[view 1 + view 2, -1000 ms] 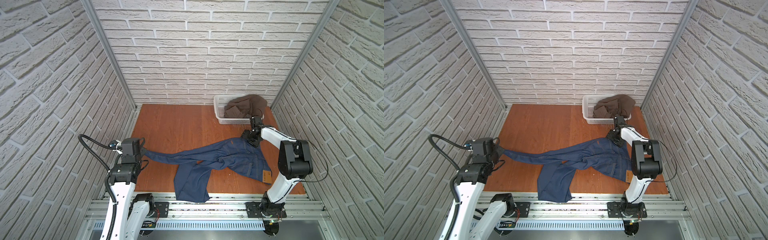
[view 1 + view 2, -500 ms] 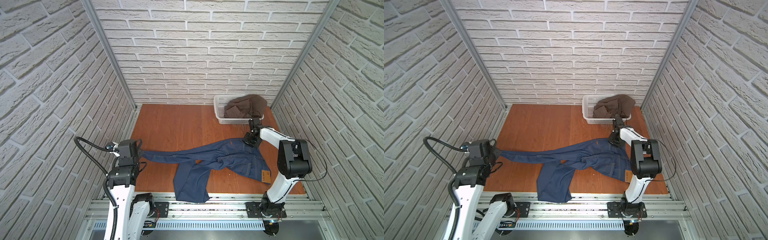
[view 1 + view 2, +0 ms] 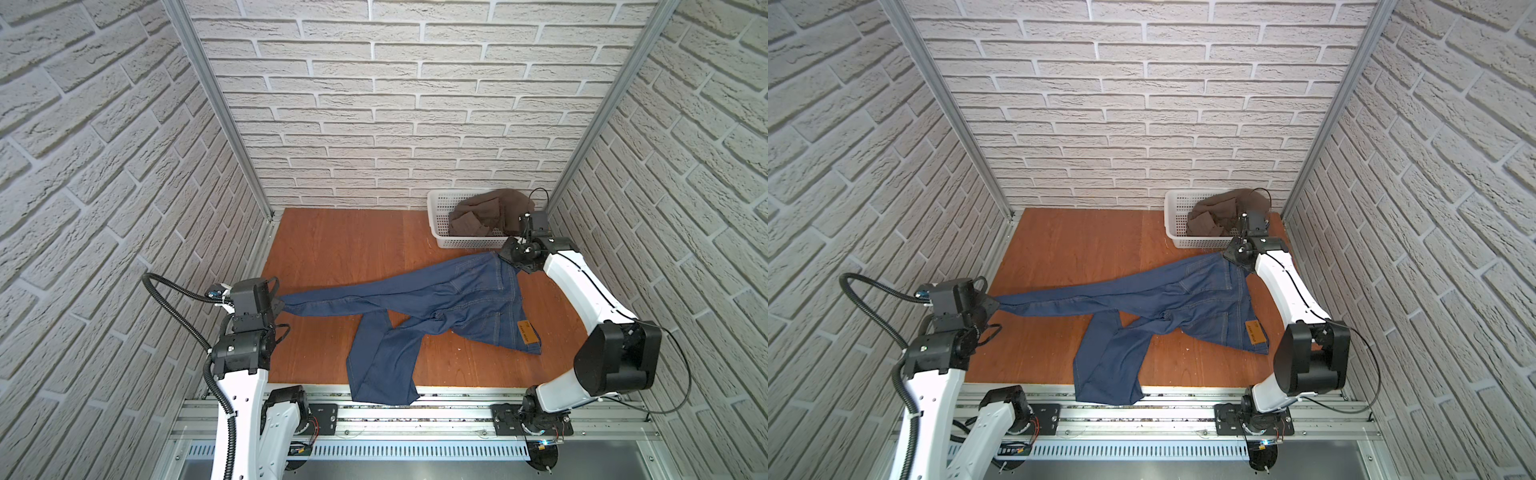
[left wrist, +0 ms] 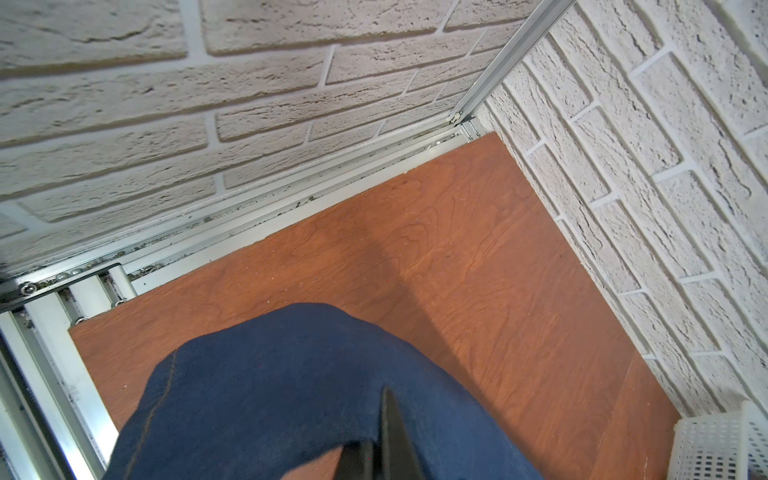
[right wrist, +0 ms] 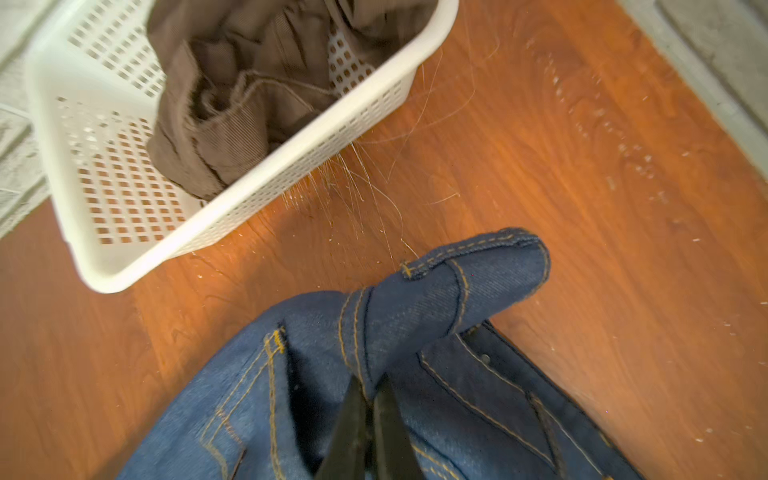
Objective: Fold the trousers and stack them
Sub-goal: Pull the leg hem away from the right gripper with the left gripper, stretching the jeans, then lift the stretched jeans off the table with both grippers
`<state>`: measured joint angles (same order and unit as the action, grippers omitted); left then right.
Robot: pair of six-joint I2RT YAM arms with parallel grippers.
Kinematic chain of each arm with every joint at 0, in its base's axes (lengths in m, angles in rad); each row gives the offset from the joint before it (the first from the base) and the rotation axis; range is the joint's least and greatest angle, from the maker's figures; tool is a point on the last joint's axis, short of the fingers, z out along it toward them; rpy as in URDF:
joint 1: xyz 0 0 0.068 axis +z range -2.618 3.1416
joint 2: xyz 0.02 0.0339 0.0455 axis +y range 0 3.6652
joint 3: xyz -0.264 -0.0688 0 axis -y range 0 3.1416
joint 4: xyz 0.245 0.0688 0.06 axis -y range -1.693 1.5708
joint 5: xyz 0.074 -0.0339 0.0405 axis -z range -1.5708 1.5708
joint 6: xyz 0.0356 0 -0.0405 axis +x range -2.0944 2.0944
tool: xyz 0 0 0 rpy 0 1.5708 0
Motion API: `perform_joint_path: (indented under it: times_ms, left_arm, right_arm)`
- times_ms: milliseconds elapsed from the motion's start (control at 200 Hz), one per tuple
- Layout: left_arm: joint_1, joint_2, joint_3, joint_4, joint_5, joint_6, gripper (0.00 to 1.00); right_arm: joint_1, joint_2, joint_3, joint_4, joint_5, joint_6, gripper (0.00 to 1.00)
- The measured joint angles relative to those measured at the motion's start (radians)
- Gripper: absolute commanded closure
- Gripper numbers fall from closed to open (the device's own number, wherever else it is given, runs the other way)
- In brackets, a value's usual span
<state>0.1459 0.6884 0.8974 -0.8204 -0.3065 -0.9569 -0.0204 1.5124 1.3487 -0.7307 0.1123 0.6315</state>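
Since a second ago, the left gripper (image 4: 376, 453) has drawn back toward the 9 o'clock edge of the reddish-brown wooden tabletop (image 3: 340, 241). It stays clamped on the cuff of one leg of the long dark blue denim trousers (image 3: 457, 299), so that leg now lies pulled nearly straight across the board. The other leg is doubled over at the middle, and its fold hangs over the 6 o'clock edge onto the metal rail (image 3: 457, 409). The seat lies toward 3 o'clock, with the back pockets and tan waistband patch (image 3: 524, 332) facing up.

At 2 o'clock the right gripper (image 5: 370, 415), wide a second ago, has pinched shut on the far waistband corner, with stitched denim bunched between its black fingers (image 5: 351, 415). Just beyond, at 1 o'clock, a white perforated plastic basket (image 3: 434, 220) holds a crumpled brown garment (image 3: 478, 216), apart from the jeans.

With both ends gripped, the trousers can probably be tensioned and laid flat. Folding has not begun, and the loose leg likely needs bringing alongside first.
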Motion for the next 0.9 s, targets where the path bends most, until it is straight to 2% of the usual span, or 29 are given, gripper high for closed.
perform_joint_path:
  times_ms: [335, 545, 670, 900]
  left_arm:
    - [0.101, 0.073, 0.053, 0.034, 0.073, 0.037, 1.00]
    - [0.165, 0.286, 0.156, 0.119, 0.199, 0.037, 1.00]
    - [0.178, 0.509, 0.378, 0.154, 0.277, 0.038, 1.00]
    - [0.227, 0.840, 0.902, 0.194, 0.399, 0.029, 1.00]
  right_arm:
    - [-0.037, -0.148, 0.012, -0.055, 0.045, -0.040, 0.95]
    - [-0.055, -0.058, 0.113, -0.044, -0.013, -0.025, 0.94]
    - [-0.052, 0.101, 0.355, -0.069, -0.079, 0.011, 0.95]
    - [-0.051, 0.332, 0.974, -0.045, -0.164, 0.069, 0.95]
